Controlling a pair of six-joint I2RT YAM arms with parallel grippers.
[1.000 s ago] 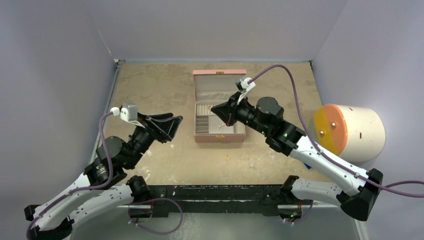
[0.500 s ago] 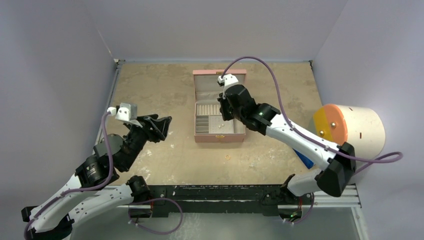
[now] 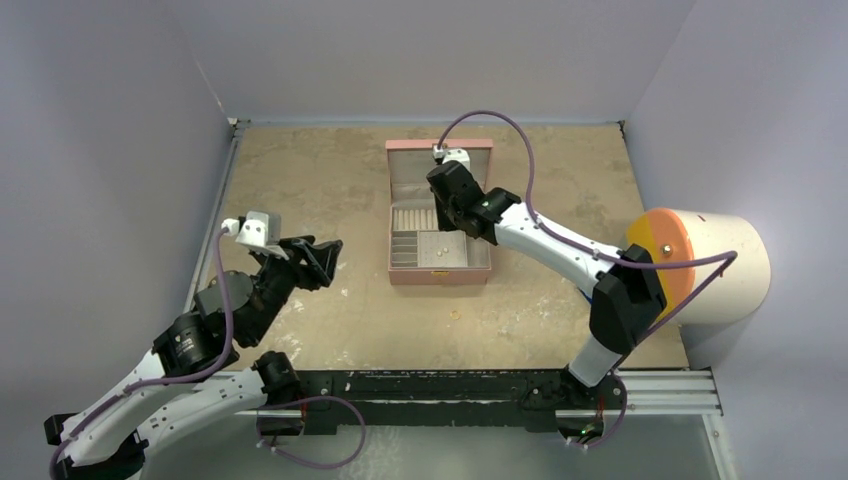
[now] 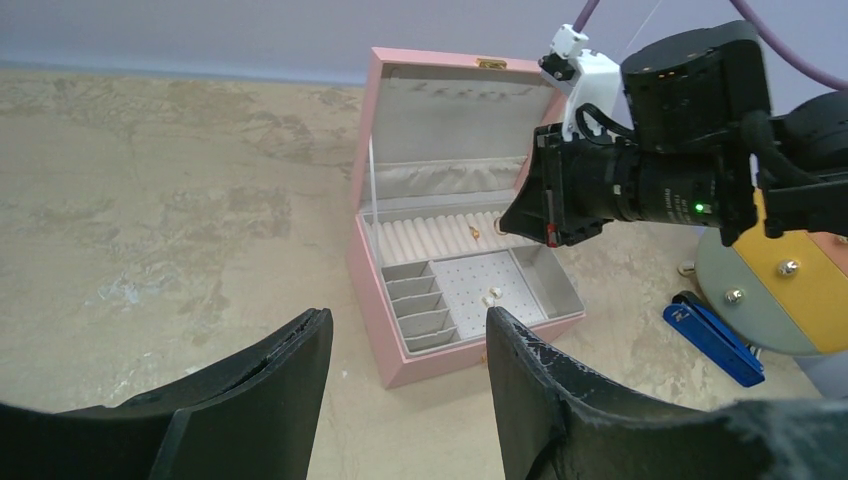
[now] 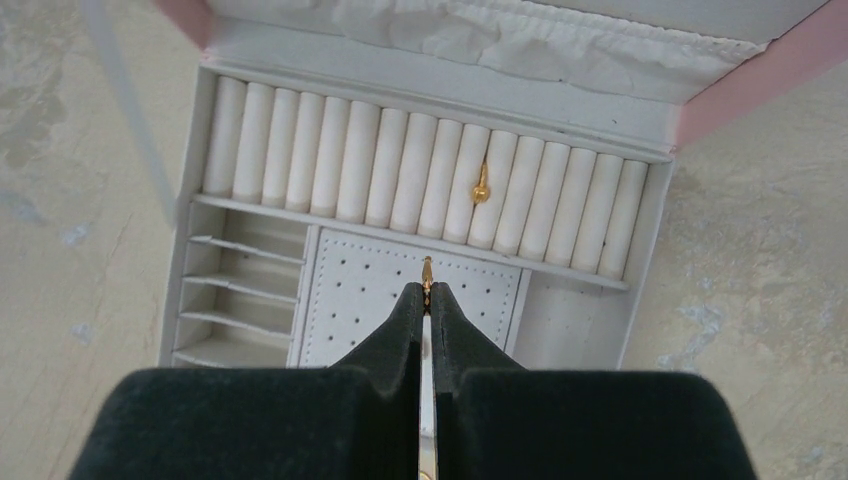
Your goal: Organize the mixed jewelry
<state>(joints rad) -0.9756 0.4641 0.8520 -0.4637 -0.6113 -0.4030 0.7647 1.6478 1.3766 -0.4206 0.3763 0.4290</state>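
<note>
Your right pincer [image 5: 427, 295] is clamped on a gold piece [image 5: 427, 268] over the pink box's [image 5: 760, 72] dotted pad [image 5: 370, 300]; a gold ring [image 5: 481, 185] sits in its rolls [image 5: 330, 150]; your left pincer [image 4: 405, 325] gapes above open desk [image 4: 150, 220].

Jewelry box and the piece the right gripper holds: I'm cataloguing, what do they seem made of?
Jewelry box: matte pink covering, perhaps faux leather; pale, fabric-like padded lining. Piece in right gripper: shiny gold-coloured metal; solid or plated can't be told.
</note>
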